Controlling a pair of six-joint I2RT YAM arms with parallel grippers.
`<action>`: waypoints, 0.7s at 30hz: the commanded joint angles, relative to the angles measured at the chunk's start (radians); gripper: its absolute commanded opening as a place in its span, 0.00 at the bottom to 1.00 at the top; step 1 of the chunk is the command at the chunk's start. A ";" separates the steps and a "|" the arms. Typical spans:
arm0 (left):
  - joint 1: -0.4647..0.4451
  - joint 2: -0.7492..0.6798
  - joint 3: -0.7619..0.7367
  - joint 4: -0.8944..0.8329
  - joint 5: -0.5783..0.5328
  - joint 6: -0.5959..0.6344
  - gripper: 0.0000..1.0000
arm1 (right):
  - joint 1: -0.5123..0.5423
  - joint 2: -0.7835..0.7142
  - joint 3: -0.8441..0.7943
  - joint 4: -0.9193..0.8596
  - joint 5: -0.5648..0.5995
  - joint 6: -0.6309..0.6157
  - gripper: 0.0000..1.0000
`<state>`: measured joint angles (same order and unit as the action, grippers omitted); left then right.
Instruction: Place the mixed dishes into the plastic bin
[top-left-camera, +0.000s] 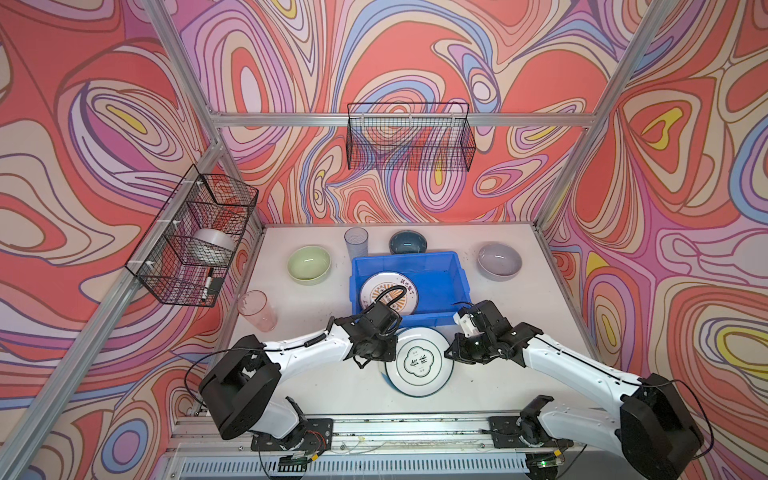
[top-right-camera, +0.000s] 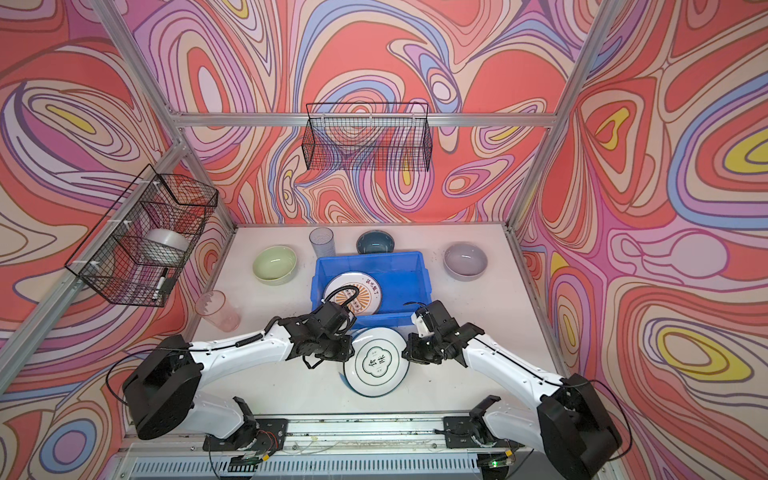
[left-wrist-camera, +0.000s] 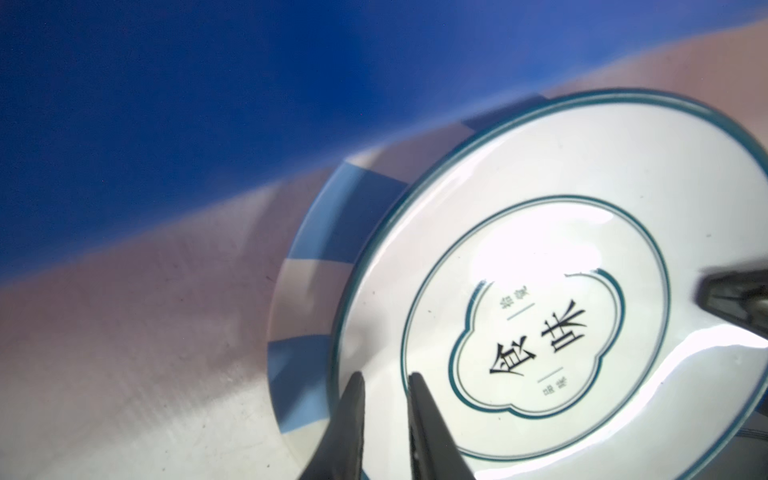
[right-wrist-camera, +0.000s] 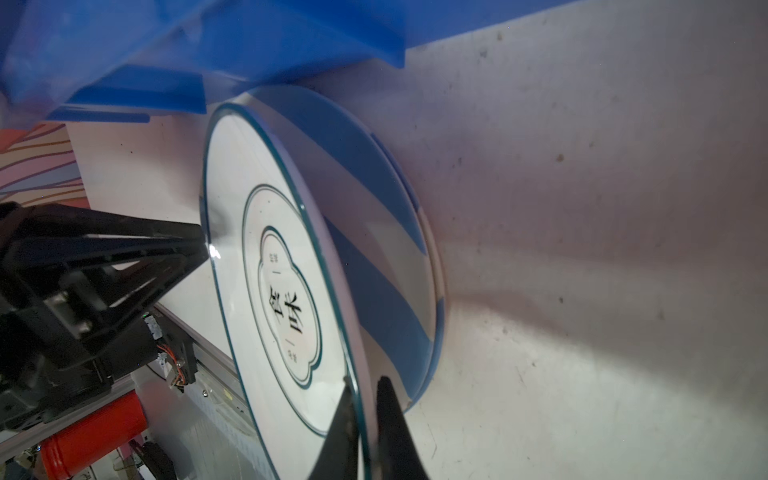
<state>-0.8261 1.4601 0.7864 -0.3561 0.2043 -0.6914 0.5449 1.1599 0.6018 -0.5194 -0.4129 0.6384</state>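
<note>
A white plate with a green rim (top-left-camera: 419, 361) (right-wrist-camera: 232, 187) is tilted up over a blue-white striped plate (left-wrist-camera: 320, 232) (right-wrist-camera: 365, 216), just in front of the blue plastic bin (top-left-camera: 415, 254). My right gripper (top-left-camera: 448, 353) (right-wrist-camera: 365, 382) is shut on the white plate's rim, one finger above and one beneath. My left gripper (top-left-camera: 395, 345) (left-wrist-camera: 386, 380) is at the opposite rim, fingers a narrow gap apart over the plate face and pinching nothing. An orange-black plate (top-left-camera: 374, 291) lies in the bin.
On the table around the bin stand a pale green bowl (top-left-camera: 308, 264), a clear tumbler (top-left-camera: 356, 243), a dark blue bowl (top-left-camera: 407, 242), a lavender bowl (top-left-camera: 498, 261) and a pink tumbler (top-left-camera: 257, 311). Black wire baskets (top-left-camera: 195, 237) (top-left-camera: 409, 141) hang on the walls.
</note>
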 joint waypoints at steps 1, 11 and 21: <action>-0.006 -0.028 0.022 -0.084 0.018 0.003 0.28 | 0.004 -0.021 0.022 -0.059 0.039 -0.022 0.07; -0.006 -0.183 0.052 -0.188 -0.048 0.028 0.47 | 0.005 -0.051 0.081 -0.155 0.062 -0.052 0.00; 0.011 -0.335 0.075 -0.317 -0.209 0.083 0.65 | 0.006 -0.063 0.155 -0.246 0.096 -0.098 0.00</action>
<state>-0.8246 1.1641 0.8379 -0.5846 0.0834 -0.6334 0.5457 1.1252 0.7147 -0.7322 -0.3302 0.5686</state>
